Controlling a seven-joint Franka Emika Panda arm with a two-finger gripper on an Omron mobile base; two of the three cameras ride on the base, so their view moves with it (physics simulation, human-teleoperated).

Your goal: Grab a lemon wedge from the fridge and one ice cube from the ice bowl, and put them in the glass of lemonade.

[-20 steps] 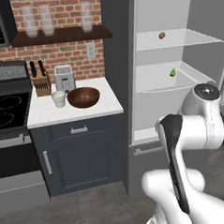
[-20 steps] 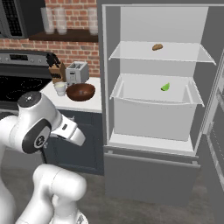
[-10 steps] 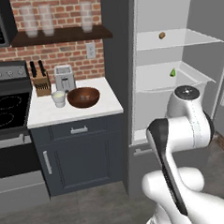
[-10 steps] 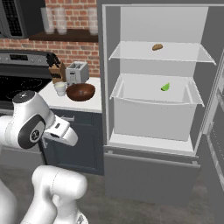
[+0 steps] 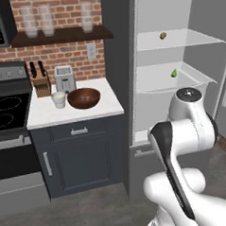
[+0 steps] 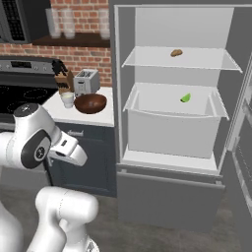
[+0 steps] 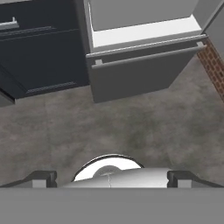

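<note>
The fridge (image 5: 120,62) (image 6: 167,197) stands open, with a white interior and clear shelves. The lemon wedge (image 5: 174,73) (image 6: 185,98) lies on its middle shelf, tiny and yellow-green. On the counter the ice bowl (image 5: 83,97) (image 6: 90,103) sits next to the glass of lemonade (image 5: 59,99) (image 6: 67,99), which is on its left. My gripper (image 7: 112,179) is open and holds nothing. It points down at the floor in front of the fridge's lower drawer (image 7: 144,74), well below the lemon wedge and away from the counter.
A small brown lump (image 5: 162,35) (image 6: 176,52) lies on the fridge's top shelf. A toaster (image 5: 64,79) and a knife block (image 5: 39,79) stand behind the bowl. Tall clear glasses (image 5: 45,19) line a wall shelf. A stove (image 5: 3,109) is at left, and the fridge door's edge (image 6: 241,142) at right.
The arm has turned and folded: its elbow shifted left in the left base view, and its forearm swung slightly left in the right base view. Nothing else moved, and the gripper stayed open.
</note>
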